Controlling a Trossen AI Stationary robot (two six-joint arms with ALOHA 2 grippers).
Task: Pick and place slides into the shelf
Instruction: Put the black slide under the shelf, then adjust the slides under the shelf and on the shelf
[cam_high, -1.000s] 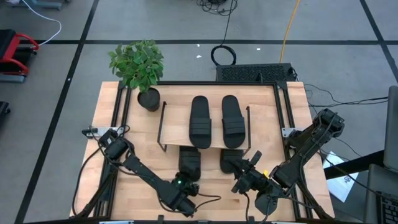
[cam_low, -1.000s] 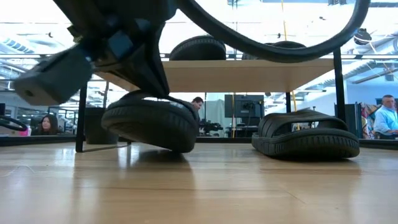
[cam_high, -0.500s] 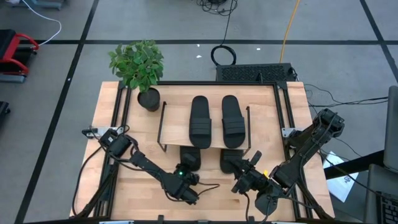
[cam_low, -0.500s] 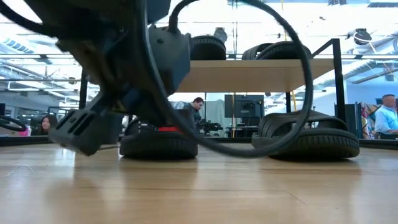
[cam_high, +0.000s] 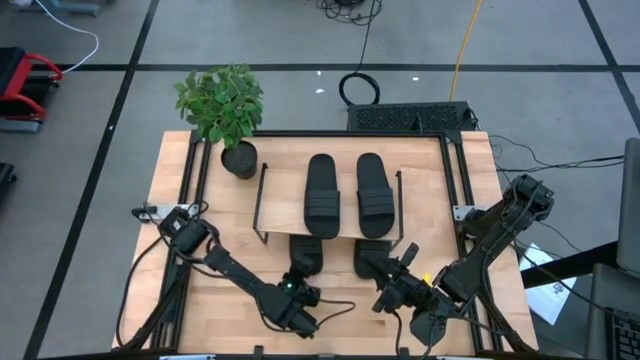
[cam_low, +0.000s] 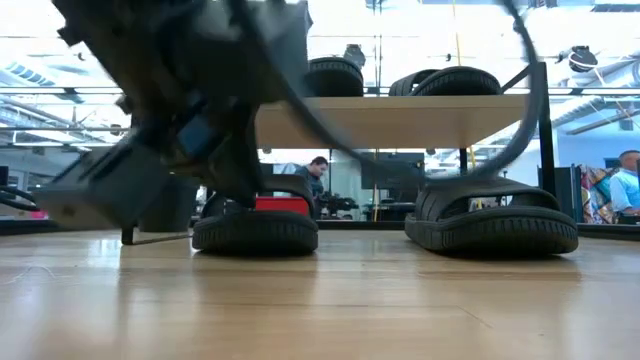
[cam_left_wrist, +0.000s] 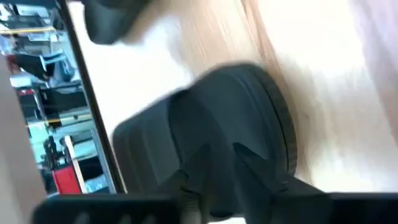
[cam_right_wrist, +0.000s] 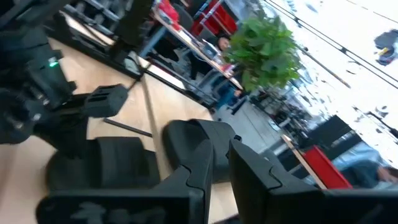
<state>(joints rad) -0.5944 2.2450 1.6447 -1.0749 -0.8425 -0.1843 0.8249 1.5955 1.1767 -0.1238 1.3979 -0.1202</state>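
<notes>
Two black slides (cam_high: 322, 190) (cam_high: 373, 190) lie on the shelf's wooden top board (cam_high: 282, 200). Two more rest sole-down on the table under its near edge: the left slide (cam_low: 255, 230) and the right slide (cam_low: 495, 225). My left gripper (cam_high: 302, 277) slants down over the left slide's near end (cam_left_wrist: 249, 112), its fingers a little apart. My right gripper (cam_high: 387, 268) hovers level just near of the right slide (cam_high: 371, 256), its fingers narrowly apart with nothing between them. My left gripper stands at the left slide's near end (cam_left_wrist: 217, 155), coming from the table's near side and slanting down. The blurred left wrist view does not show whether the fingers touch it. The slide lies flat on the table.
A potted plant (cam_high: 222, 105) stands at the table's far left, beside the shelf. Thin black shelf legs (cam_low: 129, 190) (cam_low: 544, 150) flank the lower slides. Bare wood lies along the near edge. People and monitors show in the room beyond.
My left gripper has gone down and toward the far edge with the left slide. The slide hung tilted, clear of the table at its near end, a second ago. It now lies flat on the table, farther under the shelf.
</notes>
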